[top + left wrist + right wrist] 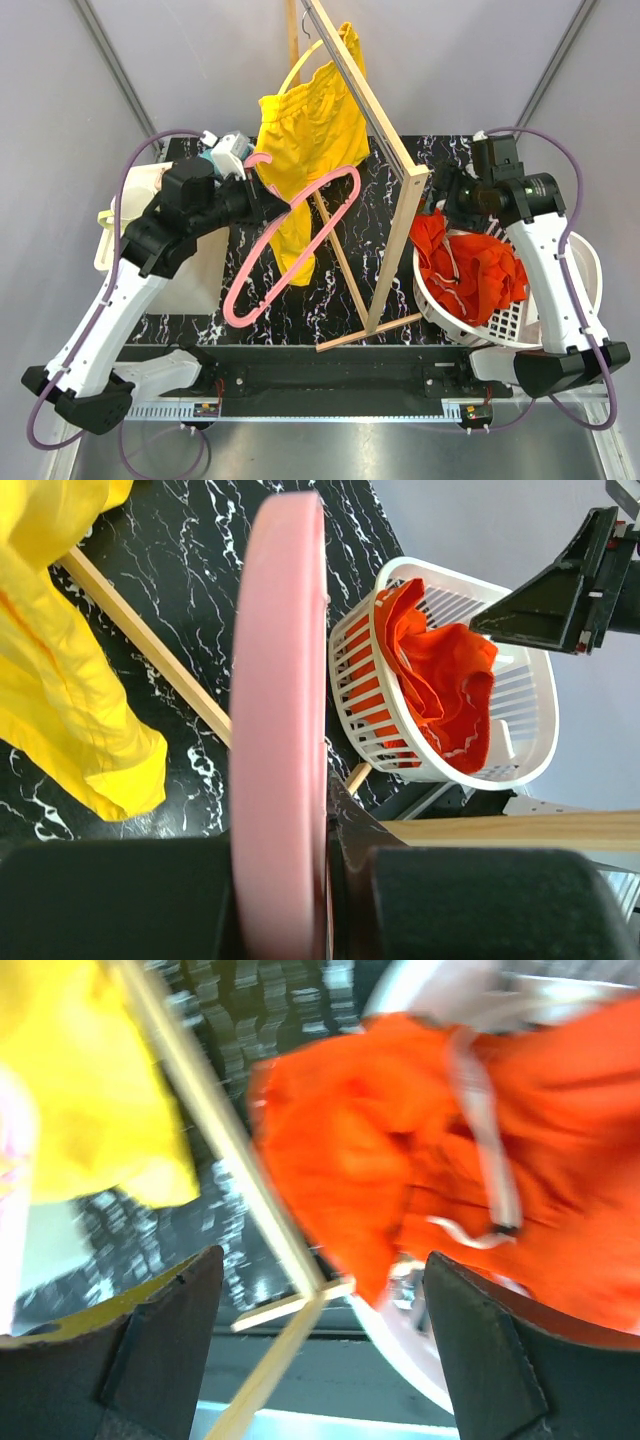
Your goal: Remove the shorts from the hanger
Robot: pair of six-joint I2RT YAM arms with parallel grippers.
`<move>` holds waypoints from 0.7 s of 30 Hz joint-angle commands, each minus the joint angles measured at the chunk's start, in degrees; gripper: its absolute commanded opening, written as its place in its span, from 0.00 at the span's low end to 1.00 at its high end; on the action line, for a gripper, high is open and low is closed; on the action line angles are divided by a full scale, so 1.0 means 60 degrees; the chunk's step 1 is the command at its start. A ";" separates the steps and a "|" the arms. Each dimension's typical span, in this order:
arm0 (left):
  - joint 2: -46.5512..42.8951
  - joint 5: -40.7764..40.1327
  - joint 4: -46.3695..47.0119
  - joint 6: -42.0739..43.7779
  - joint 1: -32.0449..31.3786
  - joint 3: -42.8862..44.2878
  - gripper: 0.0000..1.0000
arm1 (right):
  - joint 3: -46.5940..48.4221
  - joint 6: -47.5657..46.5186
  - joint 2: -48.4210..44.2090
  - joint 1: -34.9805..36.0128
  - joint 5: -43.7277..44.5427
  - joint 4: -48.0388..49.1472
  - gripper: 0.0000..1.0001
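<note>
The orange-red shorts (472, 268) lie crumpled in a white basket (523, 322) at the right, off the hanger. They also show in the left wrist view (440, 680) and, blurred, in the right wrist view (400, 1140). The pink hanger (262, 268) is bare and hangs slanted over the black marbled table. My left gripper (281, 207) is shut on the hanger's upper frame, which fills the left wrist view as a pink band (280, 730). My right gripper (441, 196) is open and empty, just above the shorts' left edge; its fingers (165, 1345) stand wide apart.
A wooden rack (370, 110) runs diagonally across the middle, with its foot (368, 333) near the front edge. Yellow shorts (308, 135) on a pale yellow hanger (290, 72) hang from it. A cream bin (118, 232) sits at the left, a small blue-white object (226, 150) behind it.
</note>
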 commanded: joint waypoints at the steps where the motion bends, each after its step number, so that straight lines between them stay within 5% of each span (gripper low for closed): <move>1: 0.0340 0.0054 0.0313 0.0406 0.0018 0.0721 0.00 | -0.0193 0.0104 0.0630 0.0228 -0.2390 0.1364 0.83; 9: 0.0444 0.0098 0.0284 0.0348 0.0004 0.0883 0.00 | -0.0561 0.0326 0.1715 0.0301 -0.4024 0.2832 0.33; 21: 0.0195 0.0625 0.0123 0.0230 0.0004 0.0985 0.00 | -0.2477 0.0076 0.0459 -0.0474 -0.2240 0.1969 0.24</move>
